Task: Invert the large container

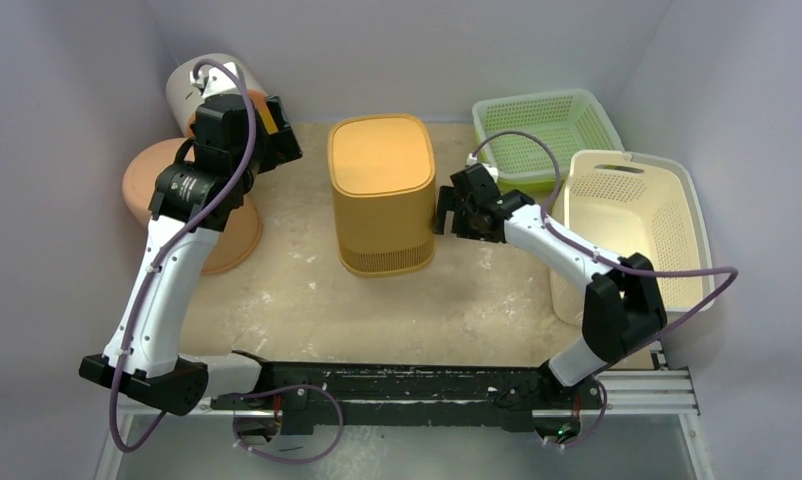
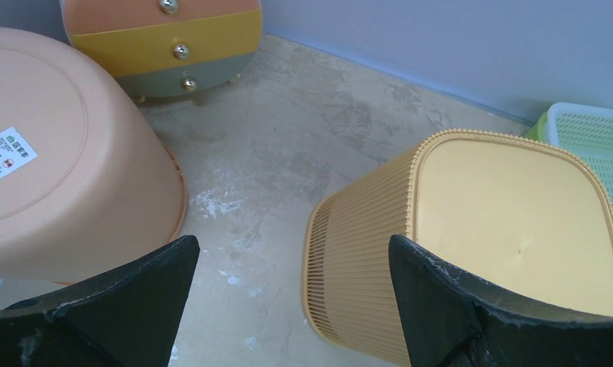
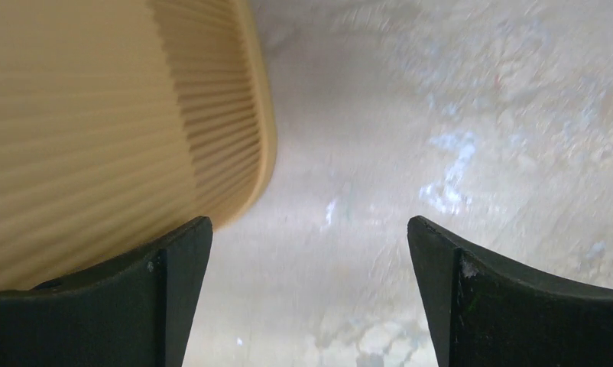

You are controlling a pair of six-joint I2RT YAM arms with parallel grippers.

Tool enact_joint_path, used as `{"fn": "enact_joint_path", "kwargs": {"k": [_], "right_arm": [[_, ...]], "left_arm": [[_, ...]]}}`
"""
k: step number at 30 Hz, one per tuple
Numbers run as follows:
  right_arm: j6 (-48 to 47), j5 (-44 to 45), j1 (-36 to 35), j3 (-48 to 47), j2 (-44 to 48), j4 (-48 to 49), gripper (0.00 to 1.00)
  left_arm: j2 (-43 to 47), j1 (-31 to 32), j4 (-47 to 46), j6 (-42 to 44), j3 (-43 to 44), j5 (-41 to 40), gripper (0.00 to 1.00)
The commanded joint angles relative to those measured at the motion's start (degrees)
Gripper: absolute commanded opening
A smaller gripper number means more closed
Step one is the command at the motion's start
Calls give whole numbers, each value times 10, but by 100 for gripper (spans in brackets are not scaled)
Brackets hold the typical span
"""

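right gripper (image 1: 443,212) spread, empty; left gripper (image 2: 292,245) spread, empty; large container (image 1: 682,215) well apart, rightward

1. A tall yellow-orange bin (image 1: 381,190) is set upside down mid-table (solid base up, ribbed sides).
2. A green perforated basket (image 1: 567,115) is placed upright at the far right, by the back wall.
3. A peach basin (image 1: 142,175) is turned upside down at the left; a white label (image 2: 5,155) is stuck on its base.
4. A small drawer unit (image 2: 166,38) with round knobs is seen behind the basin.
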State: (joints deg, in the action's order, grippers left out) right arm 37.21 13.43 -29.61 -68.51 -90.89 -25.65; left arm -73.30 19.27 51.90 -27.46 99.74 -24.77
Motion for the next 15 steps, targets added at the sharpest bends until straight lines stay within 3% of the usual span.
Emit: {"fn": "enact_joint_path", "kwargs": {"k": [1,8,11,15], "right_arm": [[-10,17,-38,12,42,-94,100],[-57,-69,-49,25,38,-8,100],[-62,-100,-50,-42,-36,31,100],[-59,-143,-51,-202,-168,62,100]], "left_arm": [[-3,0,-23,-2,5,14,91],[-8,0,-14,-3,19,18,91],[-15,1,-5,0,34,27,91],[-16,1,-6,2,37,49,91]]}}
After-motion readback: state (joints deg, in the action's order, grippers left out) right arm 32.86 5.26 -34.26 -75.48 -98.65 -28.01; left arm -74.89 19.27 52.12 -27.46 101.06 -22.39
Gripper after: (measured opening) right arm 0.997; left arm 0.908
